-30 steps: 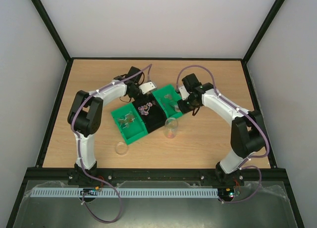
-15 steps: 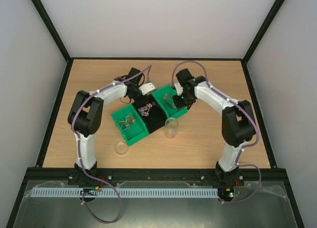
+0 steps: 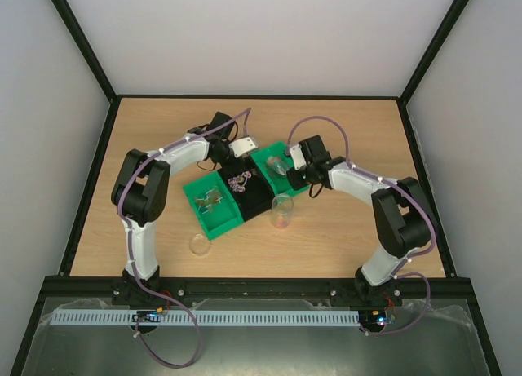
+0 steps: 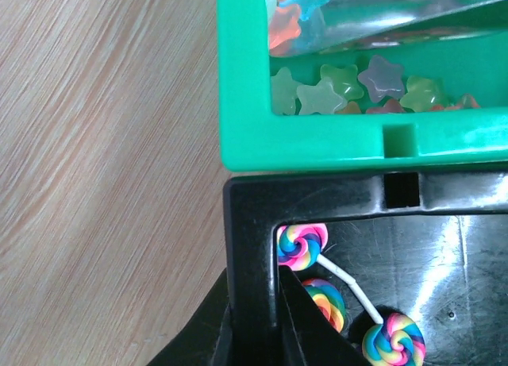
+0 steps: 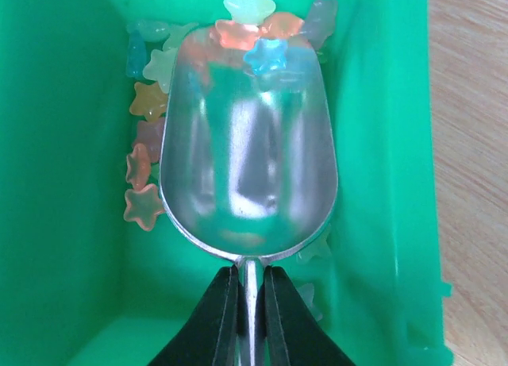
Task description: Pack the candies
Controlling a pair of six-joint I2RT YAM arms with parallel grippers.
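- On the table point(image 3: 367, 237), where are the candies point(image 5: 144, 101)?
- Down in the green bin point(image 5: 63, 191) at the right end of the row of three. They are little see-through stars in green, orange, pink and blue, crowded against its far wall and along its left side.
- And the right claw point(image 5: 251, 283)?
- Pinched tight on the thin handle of the metal scoop point(image 5: 248, 167). The scoop's bowl lies low inside that bin, mouth toward the far wall. An orange star, a blue one and a pale green one sit at its front lip. The rest of the bowl is bare metal.
- What about the left claw point(image 4: 254, 334)?
- It grips the side wall of the black bin point(image 4: 254, 199), one finger outside and one inside, nearly closed on the plastic.
- What is in the black bin?
- Rainbow swirl lollipops point(image 4: 302, 245) on white sticks. Its end wall touches the candy bin's end wall.
- Anything else nearby?
- A clear cup point(image 3: 282, 210) stands upright just in front of the black bin. A second green bin point(image 3: 224, 221) sits at the row's left end. A small round clear lid point(image 3: 200, 245) lies apart, nearer the arms.
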